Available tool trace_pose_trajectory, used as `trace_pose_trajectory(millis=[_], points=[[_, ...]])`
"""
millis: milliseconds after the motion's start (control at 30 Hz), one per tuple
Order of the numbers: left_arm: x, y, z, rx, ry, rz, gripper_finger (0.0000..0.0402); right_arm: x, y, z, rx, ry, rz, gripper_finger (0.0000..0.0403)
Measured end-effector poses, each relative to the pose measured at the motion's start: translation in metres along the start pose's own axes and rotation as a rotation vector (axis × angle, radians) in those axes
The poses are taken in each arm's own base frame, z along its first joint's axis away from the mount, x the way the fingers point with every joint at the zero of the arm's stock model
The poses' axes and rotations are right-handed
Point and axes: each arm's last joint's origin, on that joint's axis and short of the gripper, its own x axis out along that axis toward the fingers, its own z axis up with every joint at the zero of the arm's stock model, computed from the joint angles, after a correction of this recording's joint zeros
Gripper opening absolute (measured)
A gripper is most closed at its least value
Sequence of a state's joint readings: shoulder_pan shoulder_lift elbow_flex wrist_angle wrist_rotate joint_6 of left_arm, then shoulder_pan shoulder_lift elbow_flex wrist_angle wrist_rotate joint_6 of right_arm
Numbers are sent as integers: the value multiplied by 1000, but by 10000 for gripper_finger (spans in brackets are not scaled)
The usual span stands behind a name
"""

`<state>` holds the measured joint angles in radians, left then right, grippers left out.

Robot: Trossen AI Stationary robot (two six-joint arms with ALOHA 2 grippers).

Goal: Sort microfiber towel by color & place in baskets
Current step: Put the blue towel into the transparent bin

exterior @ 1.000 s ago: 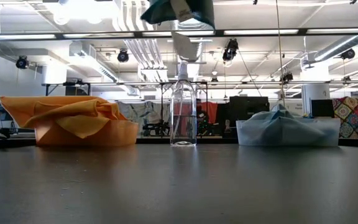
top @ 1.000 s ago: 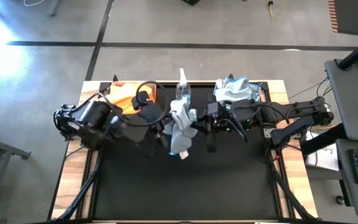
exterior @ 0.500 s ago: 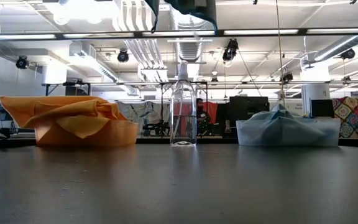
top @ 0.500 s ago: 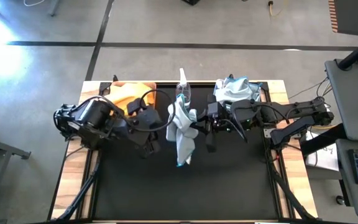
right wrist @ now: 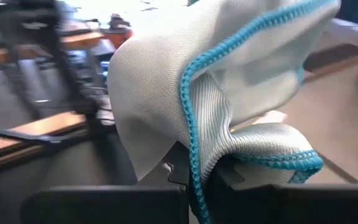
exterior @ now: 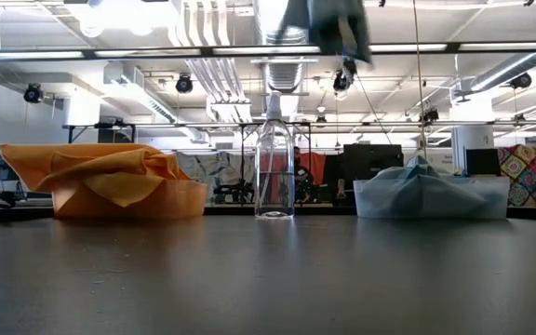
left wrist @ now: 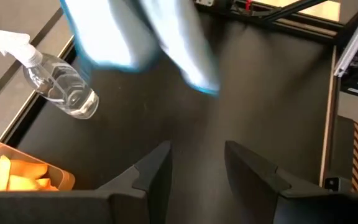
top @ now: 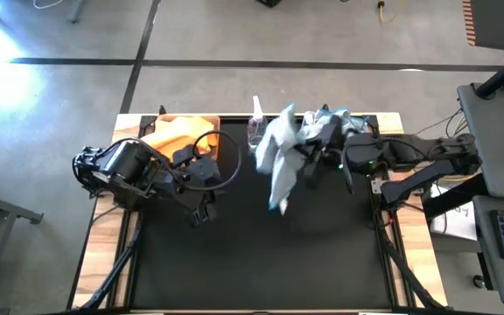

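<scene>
The right gripper is clamping a pale blue microfiber towel with a teal stitched edge and holding it in the air above the black table mat, between the clear plastic spray bottle with a white trigger head and the translucent grey-blue plastic basket at the far right of the table. In the right wrist view the cloth is draping over the closed fingers, its folded edge pinched between them. In the low view only the towel's lower end is showing, hanging clear of the table top.

The left gripper is sitting over the left part of the mat, well apart from the hanging towel, with nothing in it. In the left wrist view its two dark fingers are standing apart, with bare mat showing between them.

The grey-blue basket is holding a heap of pale blue cloths. The tan brown rectangular basket at the far left is holding crumpled bright orange cloths. The spray bottle is standing upright between the two baskets.

No brand, label or writing is legible on the towels, the bottle or the baskets.
</scene>
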<state>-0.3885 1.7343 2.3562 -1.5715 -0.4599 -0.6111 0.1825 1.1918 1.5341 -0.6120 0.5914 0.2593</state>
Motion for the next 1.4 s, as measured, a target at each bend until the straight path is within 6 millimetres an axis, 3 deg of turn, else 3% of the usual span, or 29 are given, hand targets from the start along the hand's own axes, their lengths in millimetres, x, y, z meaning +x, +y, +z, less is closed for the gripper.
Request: trace_pose_trajectory(millis=[300, 567, 800, 1067, 1400], points=[[-26, 11, -5, 9, -46, -45, 132, -34, -32, -4, 58, 0, -297, 13], [-51, 27, -8, -13, -122, -41, 132, -46, -48, -6, 47, -92, -607, 13], [-67, 39, -12, -30, -165, -50, 132, -37, -67, -7, 16, -75, -776, 13], [-77, 46, -14, -38, -186, -66, 132, -28, -107, -17, 74, 10, -1005, 13], [-86, 54, -17, -7, -206, -75, 133, -17, -142, -21, 192, 120, -1097, 13]])
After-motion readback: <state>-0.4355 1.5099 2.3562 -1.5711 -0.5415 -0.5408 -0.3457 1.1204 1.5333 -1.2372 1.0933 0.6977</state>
